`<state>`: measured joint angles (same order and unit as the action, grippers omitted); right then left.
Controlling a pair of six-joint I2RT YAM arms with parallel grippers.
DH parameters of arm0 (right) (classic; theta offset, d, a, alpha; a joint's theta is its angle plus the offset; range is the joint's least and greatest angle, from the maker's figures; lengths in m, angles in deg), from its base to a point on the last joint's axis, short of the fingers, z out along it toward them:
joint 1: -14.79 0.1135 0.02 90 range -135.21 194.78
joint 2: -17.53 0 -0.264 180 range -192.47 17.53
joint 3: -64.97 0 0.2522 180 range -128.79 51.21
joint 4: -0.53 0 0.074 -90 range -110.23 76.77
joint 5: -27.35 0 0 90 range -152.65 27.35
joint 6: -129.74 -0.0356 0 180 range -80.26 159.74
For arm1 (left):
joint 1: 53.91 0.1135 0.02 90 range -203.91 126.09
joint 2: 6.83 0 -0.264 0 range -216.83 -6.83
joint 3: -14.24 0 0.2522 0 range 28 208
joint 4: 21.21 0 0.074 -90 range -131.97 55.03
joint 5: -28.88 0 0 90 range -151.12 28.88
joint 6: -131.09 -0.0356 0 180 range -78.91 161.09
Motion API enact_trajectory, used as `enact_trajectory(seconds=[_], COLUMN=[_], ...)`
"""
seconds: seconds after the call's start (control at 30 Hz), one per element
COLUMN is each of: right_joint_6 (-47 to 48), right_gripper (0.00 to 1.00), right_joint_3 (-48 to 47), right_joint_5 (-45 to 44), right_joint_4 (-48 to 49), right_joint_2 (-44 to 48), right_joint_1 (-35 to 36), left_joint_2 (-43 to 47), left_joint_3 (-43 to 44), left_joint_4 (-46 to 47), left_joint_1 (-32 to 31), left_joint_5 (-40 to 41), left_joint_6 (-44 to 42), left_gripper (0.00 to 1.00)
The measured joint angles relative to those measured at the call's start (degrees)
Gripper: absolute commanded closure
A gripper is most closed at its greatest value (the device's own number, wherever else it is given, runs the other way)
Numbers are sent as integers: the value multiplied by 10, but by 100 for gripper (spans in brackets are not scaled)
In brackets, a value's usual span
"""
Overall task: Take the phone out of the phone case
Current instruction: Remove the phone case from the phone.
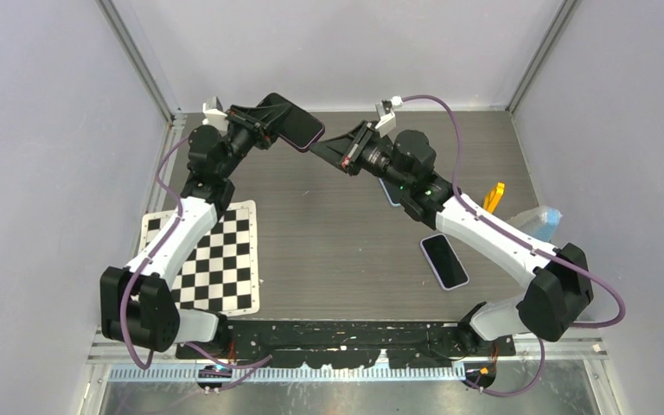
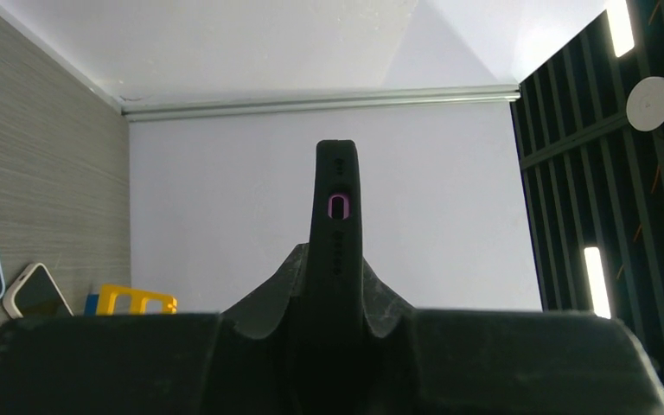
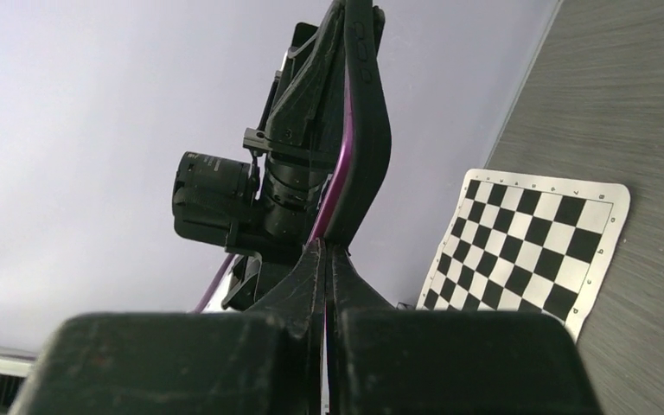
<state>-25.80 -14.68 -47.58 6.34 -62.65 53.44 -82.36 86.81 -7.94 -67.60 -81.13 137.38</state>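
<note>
While the left gripper (image 1: pixel 268 119) clamps the phone case (image 2: pixel 337 251), phone (image 3: pixel 344 173) inside, aloft over the table (image 1: pixel 328 251), the right gripper (image 1: pixel 317 149), pinched together at its corner, apparently begins peeling; next, draw the lip back.

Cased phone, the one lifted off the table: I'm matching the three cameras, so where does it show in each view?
Top external: cased phone upper left of centre, dark face toward the camera.
Left wrist: it stands dead centre, edge-on, rising from the bottom.
Right wrist: it is top centre, edge-on, purple rim showing.
Shared landmark: checkerboard mat, lower left from above, at right in the right wrist view, absent from the left wrist view.
</note>
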Motion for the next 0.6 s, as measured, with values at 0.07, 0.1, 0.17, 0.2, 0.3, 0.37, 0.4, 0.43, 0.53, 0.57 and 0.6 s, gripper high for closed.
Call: enact_trajectory(seconds=[0.07,0.1,0.17,0.2,0.3,0.37,0.4,0.43,0.53,0.57,0.6], right_joint_6=[-9,-14,-26,-31,-42,-50,-52,-53,-54,-53,-53], right_gripper=[99,99,99,99,99,99,99,99,99,99,99], right_joint_3=[-8,-12,-24,-34,-60,-71,-73,-76,-86,-89,-93], right_joint_5=[-7,-10,-18,-23,-37,-48,-52,-56,-63,-64,-65], right_joint_4=[-16,-24,-45,-58,-99,-117,-122,-127,-142,-145,-150], right_joint_2=[-4,-7,-14,-19,-35,-44,-47,-52,-65,-68,-71], right_joint_1=[0,0,0,0,-2,-3,-3,-3,-3,-4,-4], left_joint_2=[-2,-3,-8,-12,-21,-28,-30,-32,-35,-36,-37], left_joint_3=[0,0,0,0,0,0,0,0,0,0,0], left_joint_4=[-1,-3,-4,-4,-3,-3,-4,-7,-12,-12,-12], left_joint_1=[0,0,0,0,0,0,0,0,0,0,0], left_joint_5=[8,10,20,25,44,56,59,62,72,74,76], left_joint_6=[-6,-7,-8,-8,-4,-4,-4,-5,-6,-5,-5], left_gripper=[100,100,100,100,100,100,100,100,100,100,100])
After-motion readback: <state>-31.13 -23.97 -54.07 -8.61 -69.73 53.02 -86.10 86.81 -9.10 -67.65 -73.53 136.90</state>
